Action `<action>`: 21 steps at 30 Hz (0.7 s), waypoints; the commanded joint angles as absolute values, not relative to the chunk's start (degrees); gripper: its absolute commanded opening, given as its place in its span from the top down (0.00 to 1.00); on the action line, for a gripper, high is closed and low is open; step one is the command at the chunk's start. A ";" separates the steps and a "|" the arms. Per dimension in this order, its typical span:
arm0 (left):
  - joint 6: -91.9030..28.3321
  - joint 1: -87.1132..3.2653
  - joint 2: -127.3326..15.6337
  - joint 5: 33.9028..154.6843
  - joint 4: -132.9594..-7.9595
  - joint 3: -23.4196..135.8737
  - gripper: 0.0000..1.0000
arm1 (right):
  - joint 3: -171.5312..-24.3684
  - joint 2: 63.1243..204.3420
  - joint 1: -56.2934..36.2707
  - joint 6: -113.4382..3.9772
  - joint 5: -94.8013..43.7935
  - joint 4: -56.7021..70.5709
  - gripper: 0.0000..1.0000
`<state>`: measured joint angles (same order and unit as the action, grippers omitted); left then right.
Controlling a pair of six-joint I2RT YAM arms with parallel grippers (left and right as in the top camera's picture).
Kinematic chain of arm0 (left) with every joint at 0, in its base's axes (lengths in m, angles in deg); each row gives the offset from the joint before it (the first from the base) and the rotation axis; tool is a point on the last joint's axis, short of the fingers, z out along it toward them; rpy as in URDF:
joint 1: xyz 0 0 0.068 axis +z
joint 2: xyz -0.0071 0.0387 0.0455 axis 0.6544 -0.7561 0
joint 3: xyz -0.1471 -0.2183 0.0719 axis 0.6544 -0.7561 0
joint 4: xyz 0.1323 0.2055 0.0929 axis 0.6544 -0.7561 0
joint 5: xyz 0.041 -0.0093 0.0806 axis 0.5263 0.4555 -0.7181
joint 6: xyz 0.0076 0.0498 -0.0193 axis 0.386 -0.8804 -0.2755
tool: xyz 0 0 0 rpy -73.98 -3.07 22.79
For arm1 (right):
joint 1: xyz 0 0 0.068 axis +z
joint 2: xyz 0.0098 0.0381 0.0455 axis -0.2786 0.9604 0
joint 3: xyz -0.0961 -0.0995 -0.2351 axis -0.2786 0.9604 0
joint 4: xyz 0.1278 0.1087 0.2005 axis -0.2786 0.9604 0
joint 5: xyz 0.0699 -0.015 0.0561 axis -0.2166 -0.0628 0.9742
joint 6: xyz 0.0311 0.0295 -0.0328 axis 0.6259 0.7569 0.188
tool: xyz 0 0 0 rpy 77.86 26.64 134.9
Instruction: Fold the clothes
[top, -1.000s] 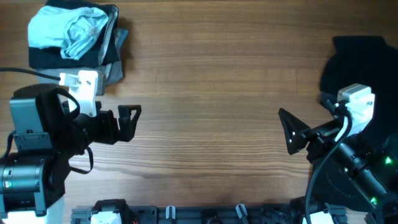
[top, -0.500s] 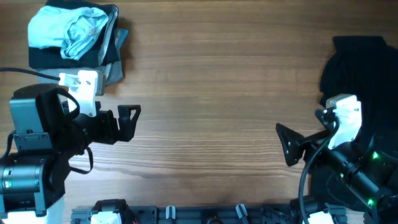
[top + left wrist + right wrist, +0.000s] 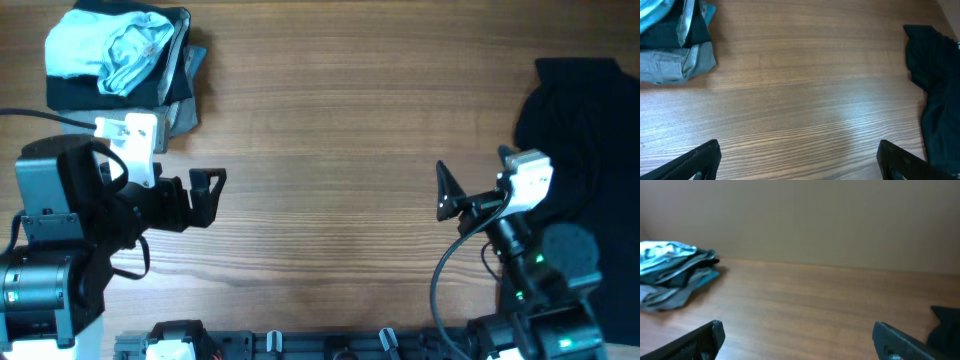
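Since the earlier overhead frames, the right tool [image 3: 445, 192] had been carried inward and a little up the surface [image 3: 330, 120], its wrist still over the large black garment [image 3: 585, 120], while the left tool [image 3: 205, 190] was found where it had been. Both tools were seen released: in each wrist view the two fingers were spread wide with nothing but bare wood between them. The light-blue T-shirt [image 3: 105, 45] was left bunched and rumpled on top of the folded black and grey pieces [image 3: 178, 95] at the far left corner, well apart from the right tool and nearer to the left one. No fold could be said to have been started, and fetching the shirt was judged to be the step in hand. It would be done best if only the pale fabric were pinched, at an edge lifted clear of the dark piece beneath, so that the stack was not dragged along. Since the fabric looked thin and limp, the shirt should be carried to the open middle and spread flat before any fold was attempted.
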<state>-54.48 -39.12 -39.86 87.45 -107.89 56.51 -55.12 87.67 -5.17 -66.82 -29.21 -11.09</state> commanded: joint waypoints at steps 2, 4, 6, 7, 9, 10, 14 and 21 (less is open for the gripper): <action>-55.62 -39.49 -39.75 87.15 -107.71 57.10 0.00 | -43.80 76.70 -7.53 -66.99 -26.02 -14.85 0.00; -55.62 -39.49 -39.75 87.15 -107.71 57.10 0.00 | -40.80 72.76 -7.53 -67.39 -26.30 -14.87 0.00; -55.62 -39.49 -39.75 87.15 -107.71 57.10 0.00 | -37.81 69.13 -7.53 -67.63 -26.52 -14.87 0.00; -55.62 -39.49 -39.75 87.15 -107.71 57.10 0.00 | -35.73 66.95 -7.53 -67.56 -26.48 -14.96 0.00; -55.62 -39.49 -39.75 87.15 -107.71 57.10 0.00 | -32.54 63.98 -7.53 -66.99 -26.48 -15.63 0.00; -55.62 -39.49 -39.75 87.15 -107.71 57.10 0.00 | -30.49 62.97 -7.60 -66.99 -26.48 -17.18 0.00; -55.62 -39.49 -39.75 87.15 -107.69 57.10 0.00 | -24.35 63.15 -8.14 -67.12 -26.56 -26.87 0.00; -55.62 -39.49 -39.75 87.15 -107.71 57.10 0.00 | -24.37 63.21 -8.43 -67.10 -26.48 -26.45 0.01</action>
<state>-54.48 -39.12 -39.86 87.47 -107.89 56.51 -24.41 63.98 -8.14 -67.01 -27.53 -26.12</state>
